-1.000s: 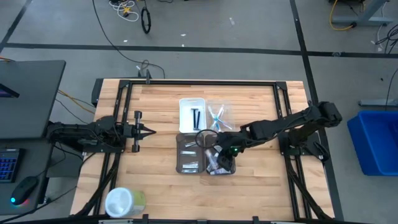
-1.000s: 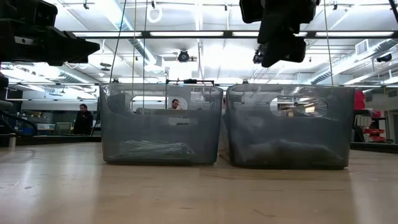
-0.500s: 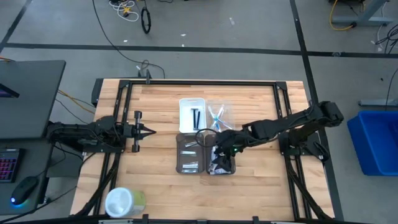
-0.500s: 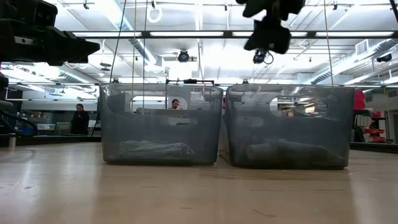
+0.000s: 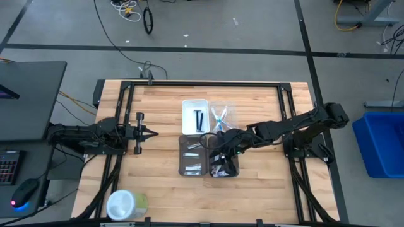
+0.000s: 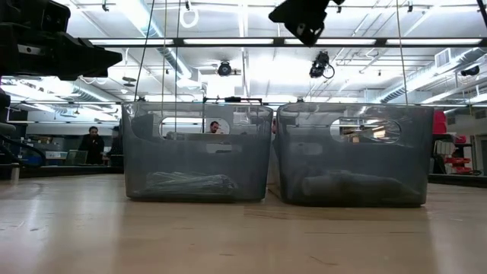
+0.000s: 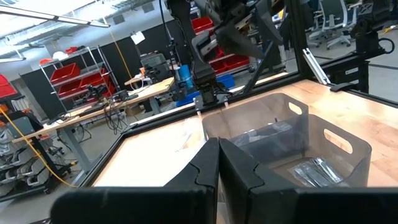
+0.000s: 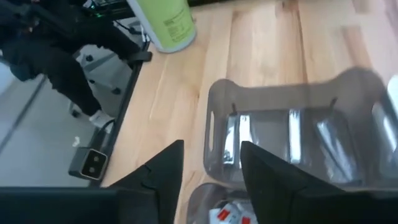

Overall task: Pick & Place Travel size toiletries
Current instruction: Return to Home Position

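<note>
Small white tubes with red marks (image 8: 227, 215) lie in the right grey tray (image 5: 228, 170). Slim wrapped pieces (image 8: 291, 140) lie in the left grey tray (image 5: 183, 157). Thin black sticks (image 5: 199, 118) lie in a white tray (image 5: 187, 107), and light-blue toothbrushes (image 5: 220, 117) lie in a clear tray (image 5: 231, 112). My right gripper (image 5: 209, 142) hangs open and empty above the right grey tray; it also shows in its wrist view (image 8: 211, 149) and high in the low view (image 6: 304, 23). My left gripper (image 5: 150, 132) is shut and empty at the table's left.
A big round white-and-green container (image 5: 126, 203) stands at the near left corner. A black frame (image 5: 202, 84) runs round the table. Bare wood lies left of the trays and along the near edge. People stand in the room behind.
My right gripper has risen from just above the right grey tray and gone slightly toward the table's left, still over that tray. My left arm has kept still.
</note>
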